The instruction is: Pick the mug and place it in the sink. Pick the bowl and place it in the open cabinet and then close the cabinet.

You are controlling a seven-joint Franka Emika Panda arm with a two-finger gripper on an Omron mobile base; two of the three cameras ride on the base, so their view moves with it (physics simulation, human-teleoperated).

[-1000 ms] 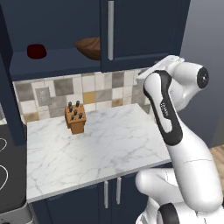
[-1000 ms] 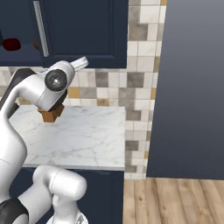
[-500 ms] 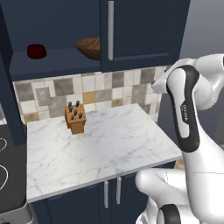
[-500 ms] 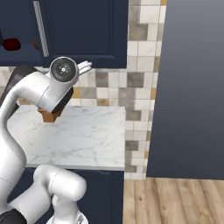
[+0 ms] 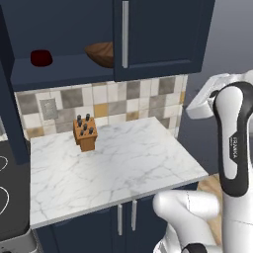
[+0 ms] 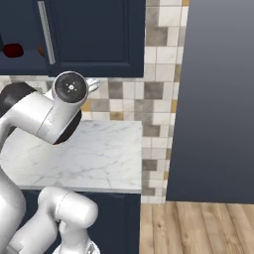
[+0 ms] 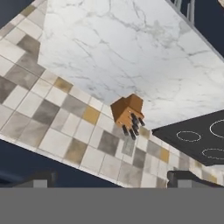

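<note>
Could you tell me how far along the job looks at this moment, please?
The bowl already sits on the shelf of the open cabinet, beside a small dark red thing. The gripper holds nothing, its fingers spread wide. The cabinet's left side is not yet closed. Mug and sink are out of view, so that part cannot be judged.

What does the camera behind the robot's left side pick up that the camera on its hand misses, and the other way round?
Left base view alone: the bowl on the open cabinet shelf, a small dark red thing further left, and the closed door's silver handle.

Hand view alone: the hand, open and holding nothing, its dark fingertips at the bottom.

Both: the knife block, the marble counter, the tiled wall and the black stovetop.
</note>
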